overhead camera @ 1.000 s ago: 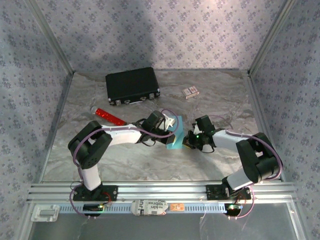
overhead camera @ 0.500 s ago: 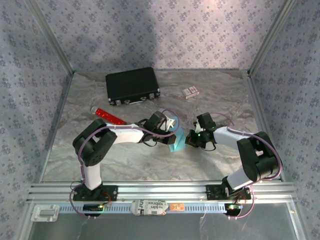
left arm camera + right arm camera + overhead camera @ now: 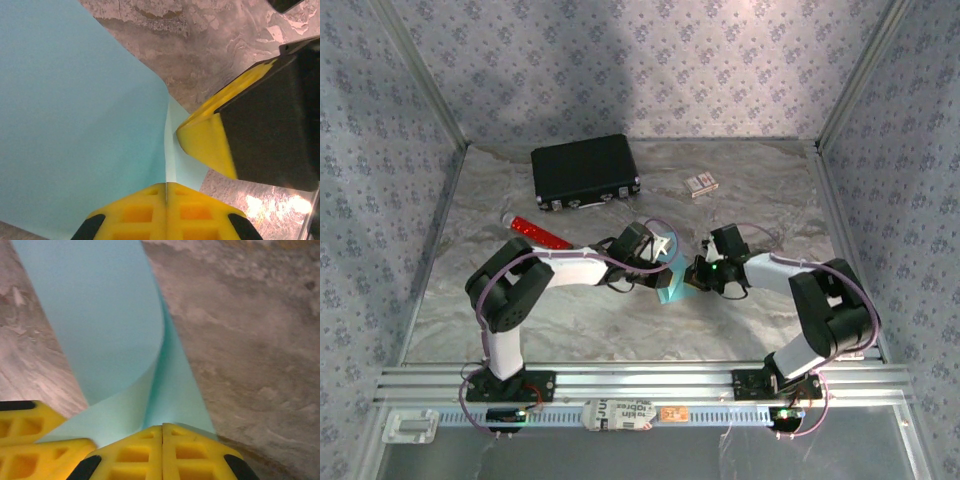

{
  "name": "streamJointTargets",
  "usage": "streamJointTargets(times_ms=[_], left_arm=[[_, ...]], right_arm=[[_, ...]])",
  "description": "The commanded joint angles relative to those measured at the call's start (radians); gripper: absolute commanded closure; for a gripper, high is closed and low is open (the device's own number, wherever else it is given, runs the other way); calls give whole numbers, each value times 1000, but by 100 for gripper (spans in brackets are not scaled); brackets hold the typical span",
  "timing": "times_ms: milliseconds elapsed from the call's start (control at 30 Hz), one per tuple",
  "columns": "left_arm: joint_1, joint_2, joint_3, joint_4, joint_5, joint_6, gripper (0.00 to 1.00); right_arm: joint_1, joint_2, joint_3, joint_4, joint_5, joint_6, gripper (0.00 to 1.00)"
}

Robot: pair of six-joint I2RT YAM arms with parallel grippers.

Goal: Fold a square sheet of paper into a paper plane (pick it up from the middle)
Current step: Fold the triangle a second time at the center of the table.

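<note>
The square sheet of paper (image 3: 669, 288) is light cyan-blue and hangs bent between both grippers just above the marble table's middle. My left gripper (image 3: 663, 262) is shut on one edge of it; in the left wrist view the sheet (image 3: 75, 125) curves away from the closed yellow jaws (image 3: 166, 188). My right gripper (image 3: 696, 278) is shut on the sheet from the other side, and its yellow finger (image 3: 205, 145) comes close beside the left jaws. In the right wrist view the sheet (image 3: 100, 315) folds into a crease that runs into the closed jaws (image 3: 162, 428). The paper plane is out of view.
A black case (image 3: 585, 172) lies at the back left, with a red tube (image 3: 542, 234) in front of it. A small patterned card box (image 3: 700, 184) sits at the back centre-right. Patterned walls enclose the table (image 3: 570, 320); an aluminium rail (image 3: 640, 380) runs along the near edge.
The left arm's elbow shifted right and its gripper turned with the sheet. The right gripper has moved only slightly. Less of the sheet shows from above.
</note>
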Motion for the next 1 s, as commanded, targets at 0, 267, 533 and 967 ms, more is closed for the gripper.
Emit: streamJointTargets(times_ms=[0, 267, 533, 967], left_arm=[[2, 3, 30, -24, -14, 20, 96], [10, 8, 38, -71, -52, 50, 96], [12, 21, 62, -119, -92, 72, 95], [11, 25, 73, -161, -149, 80, 95]], right_arm=[[8, 22, -14, -57, 46, -8, 94], [15, 18, -21, -66, 63, -10, 94], [18, 19, -19, -67, 62, -12, 94], [20, 17, -15, -70, 64, -9, 94]])
